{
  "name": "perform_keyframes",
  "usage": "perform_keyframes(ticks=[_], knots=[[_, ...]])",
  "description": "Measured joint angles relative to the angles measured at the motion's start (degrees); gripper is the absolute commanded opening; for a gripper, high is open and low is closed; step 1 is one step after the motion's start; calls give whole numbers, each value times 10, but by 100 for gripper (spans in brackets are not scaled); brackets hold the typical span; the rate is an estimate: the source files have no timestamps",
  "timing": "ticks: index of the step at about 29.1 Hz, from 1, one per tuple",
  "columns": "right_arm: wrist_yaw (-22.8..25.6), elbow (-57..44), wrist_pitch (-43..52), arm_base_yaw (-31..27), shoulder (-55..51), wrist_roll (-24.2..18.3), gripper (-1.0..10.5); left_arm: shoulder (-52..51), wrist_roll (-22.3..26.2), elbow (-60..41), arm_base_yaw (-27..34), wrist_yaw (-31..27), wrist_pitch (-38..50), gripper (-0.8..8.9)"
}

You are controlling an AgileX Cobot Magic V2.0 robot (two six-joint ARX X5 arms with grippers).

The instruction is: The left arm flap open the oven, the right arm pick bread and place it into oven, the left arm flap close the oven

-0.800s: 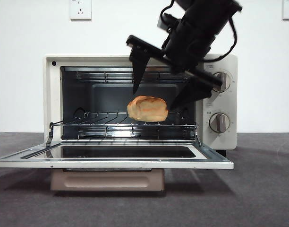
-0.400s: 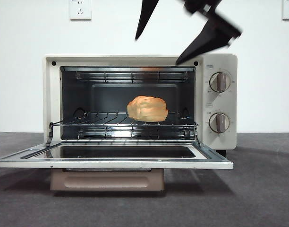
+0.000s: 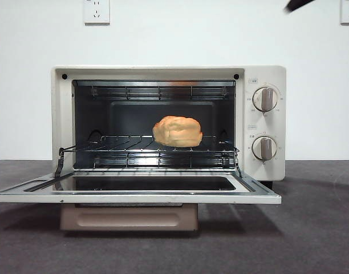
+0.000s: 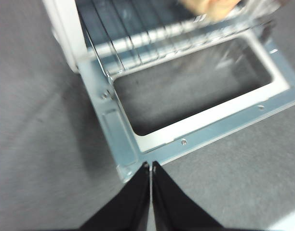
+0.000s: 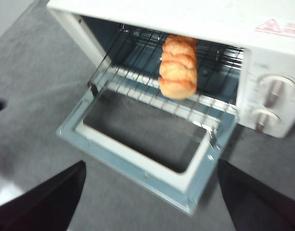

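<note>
The bread [image 3: 177, 131] sits on the rack inside the open oven [image 3: 266, 74]. My right gripper [image 5: 150, 202] is spread wide and empty above it; my left gripper [image 4: 151, 166] is pinched closed by the door's corner.

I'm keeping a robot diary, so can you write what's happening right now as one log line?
bread: on oven rack | door: down, open | right gripper: open, above, empty | left gripper: shut, by door corner | next: close door

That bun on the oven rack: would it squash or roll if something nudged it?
The bread looks puffy and lumpy, so probably soft and light, denting easily. Its flattish underside rests on the wire rack, so it would more likely slide or snag than roll.
</note>
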Motion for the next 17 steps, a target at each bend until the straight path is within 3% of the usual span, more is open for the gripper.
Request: perform_keyframes(ticks=[3, 9, 13, 17], knots=[[0, 0, -54, 0, -45, -17, 433, 54, 11, -1, 46, 72, 21, 11], [30, 0, -143, 0, -117, -29, 433, 139, 27, -14, 150, 126, 73, 11], [51, 0, -180, 0, -161, -29, 433, 179, 20, -56, 225, 199, 128, 11], [66, 0, -187, 0, -202, -29, 433, 201, -10, -124, 262, 249, 187, 11]])
